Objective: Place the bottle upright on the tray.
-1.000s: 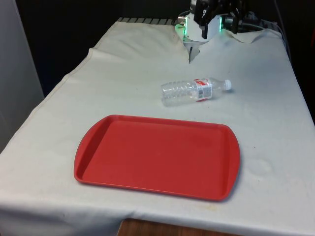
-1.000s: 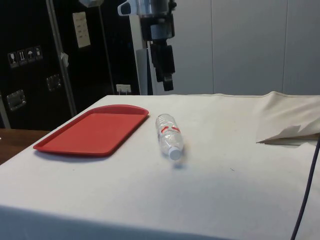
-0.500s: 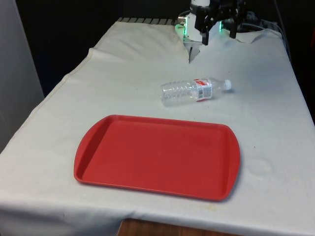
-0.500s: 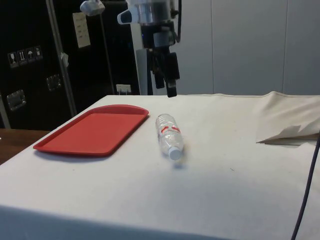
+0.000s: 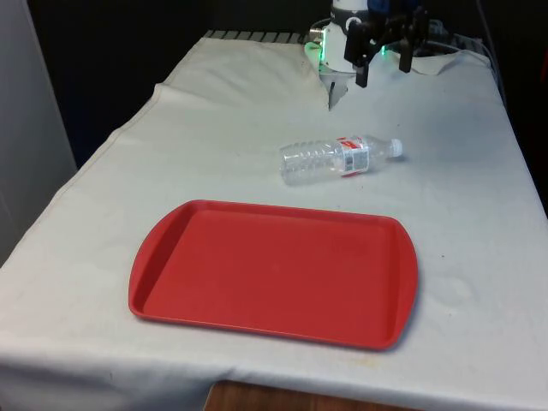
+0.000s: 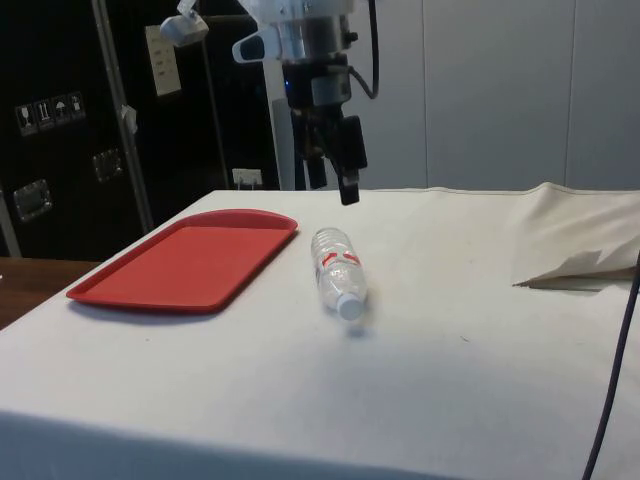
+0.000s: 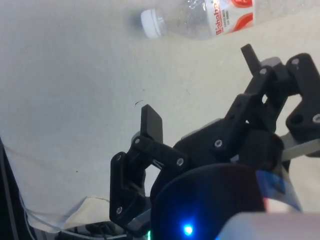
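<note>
A clear plastic bottle (image 5: 338, 157) with a white cap and a red-and-white label lies on its side on the cloth, beyond the far edge of the red tray (image 5: 274, 270). The side view shows the bottle (image 6: 338, 271) with its cap towards the camera, the tray (image 6: 190, 259) to its left. My gripper (image 5: 382, 68) hangs open in the air above the cloth, behind the bottle, nothing between its fingers. In the side view the gripper (image 6: 334, 175) points down above the bottle's far end. The wrist view has the open gripper (image 7: 200, 85) near the bottle's cap (image 7: 151, 23).
The tray is bare and sits close to the near table edge. A fold of cloth (image 6: 580, 250) is bunched up at the side view's right. A dark cable (image 6: 612, 380) hangs near that side. Open cloth lies around the bottle.
The gripper has come down and moved nearer the bottle, turning about its axis. Bottle and tray have not moved.
</note>
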### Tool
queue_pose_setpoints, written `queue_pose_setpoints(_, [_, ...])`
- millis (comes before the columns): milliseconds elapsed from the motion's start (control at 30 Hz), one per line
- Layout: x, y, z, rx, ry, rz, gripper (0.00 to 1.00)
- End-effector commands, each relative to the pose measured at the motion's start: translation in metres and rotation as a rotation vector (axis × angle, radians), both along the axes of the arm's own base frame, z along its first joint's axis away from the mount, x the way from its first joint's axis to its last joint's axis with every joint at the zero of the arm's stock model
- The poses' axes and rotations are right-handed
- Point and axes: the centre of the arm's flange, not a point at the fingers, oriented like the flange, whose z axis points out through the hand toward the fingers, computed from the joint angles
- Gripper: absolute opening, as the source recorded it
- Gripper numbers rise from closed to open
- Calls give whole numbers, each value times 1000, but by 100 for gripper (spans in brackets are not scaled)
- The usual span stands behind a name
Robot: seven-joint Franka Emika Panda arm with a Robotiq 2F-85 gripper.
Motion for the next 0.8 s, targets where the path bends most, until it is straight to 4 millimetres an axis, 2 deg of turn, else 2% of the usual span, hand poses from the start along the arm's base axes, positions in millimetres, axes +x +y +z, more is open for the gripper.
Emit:
queue_pose_setpoints(0, [0,1,-2,-5,-8,19,100])
queue_pose_setpoints(767, [1,0,-5,-3,-15,184,100])
